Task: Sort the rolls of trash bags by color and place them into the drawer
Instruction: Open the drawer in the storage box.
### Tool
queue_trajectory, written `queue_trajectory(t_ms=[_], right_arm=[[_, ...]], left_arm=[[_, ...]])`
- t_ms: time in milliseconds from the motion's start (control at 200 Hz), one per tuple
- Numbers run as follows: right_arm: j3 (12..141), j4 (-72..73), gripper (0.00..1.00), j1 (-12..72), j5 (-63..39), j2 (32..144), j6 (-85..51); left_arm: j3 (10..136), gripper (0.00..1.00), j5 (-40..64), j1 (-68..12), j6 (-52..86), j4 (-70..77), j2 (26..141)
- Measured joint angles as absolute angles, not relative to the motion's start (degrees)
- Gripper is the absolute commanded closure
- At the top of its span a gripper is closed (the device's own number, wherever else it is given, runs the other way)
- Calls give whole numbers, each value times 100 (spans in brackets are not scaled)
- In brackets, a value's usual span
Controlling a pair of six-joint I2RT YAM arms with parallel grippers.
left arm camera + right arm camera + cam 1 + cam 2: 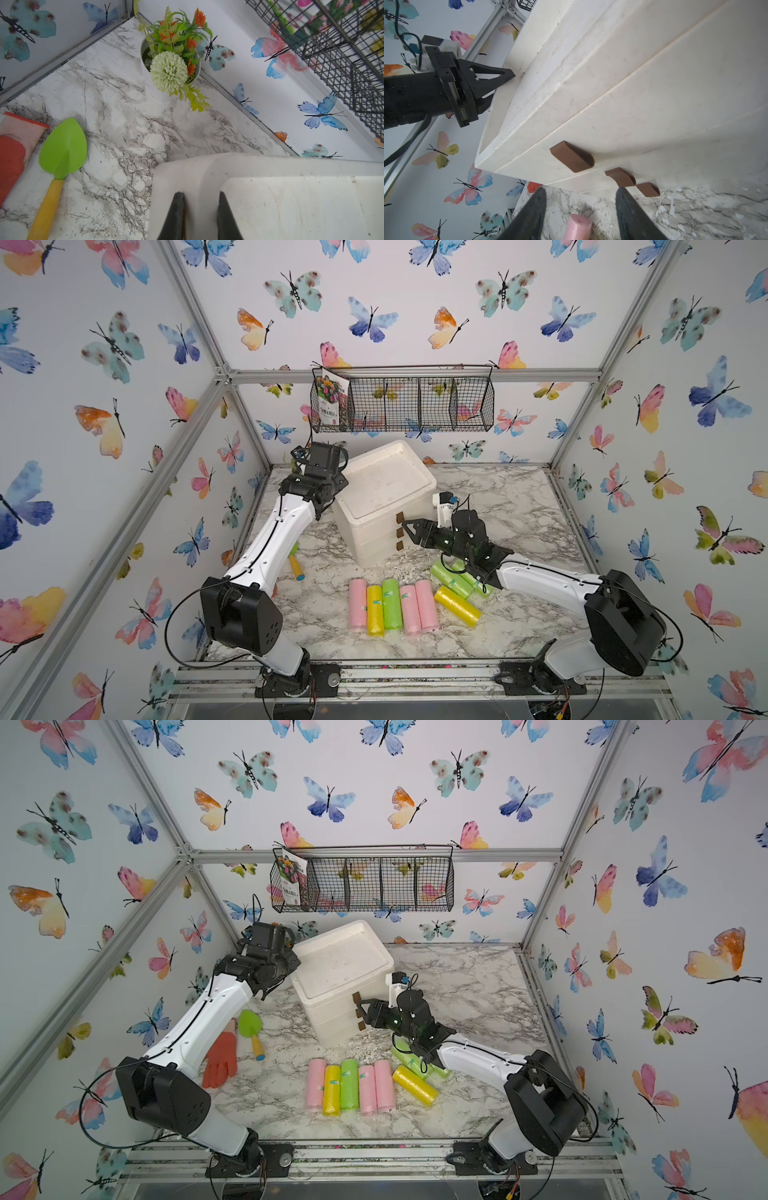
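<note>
Several rolls of trash bags lie at the table's front: pink (358, 603), yellow (375, 610), green (391, 603), a pink pair (417, 608), a slanted yellow one (457, 605) and green ones (451, 578) partly under my right arm. The white three-drawer cabinet (374, 531) stands behind them with all drawers shut. My left gripper (200, 193) is shut on the cabinet's raised top rim (291, 166) at its left corner. My right gripper (581, 189) is open and empty just in front of the brown handles (620, 176), above a pink roll (577, 227).
An orange glove (222, 1060) and a green trowel (250, 1027) lie left of the cabinet. A white pot of artificial flowers (170, 62) stands in the back left corner. A wire basket (403, 400) with a seed packet hangs on the back wall.
</note>
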State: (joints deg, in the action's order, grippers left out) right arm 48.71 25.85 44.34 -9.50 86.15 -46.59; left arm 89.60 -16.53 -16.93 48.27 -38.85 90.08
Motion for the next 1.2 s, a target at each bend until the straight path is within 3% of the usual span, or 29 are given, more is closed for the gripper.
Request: queue_trajectory(t_ms=[816,1196], right_arm=[[4967,3256,49,4436,-1155,9135,-4810],[5030,3433,59,4436,-1201,9249,-4862]], left_arm=[[8934,100,-1540,-1671,4858,-3846,8982],[8923,100,-1511,-1660,4869,-3835,8973]])
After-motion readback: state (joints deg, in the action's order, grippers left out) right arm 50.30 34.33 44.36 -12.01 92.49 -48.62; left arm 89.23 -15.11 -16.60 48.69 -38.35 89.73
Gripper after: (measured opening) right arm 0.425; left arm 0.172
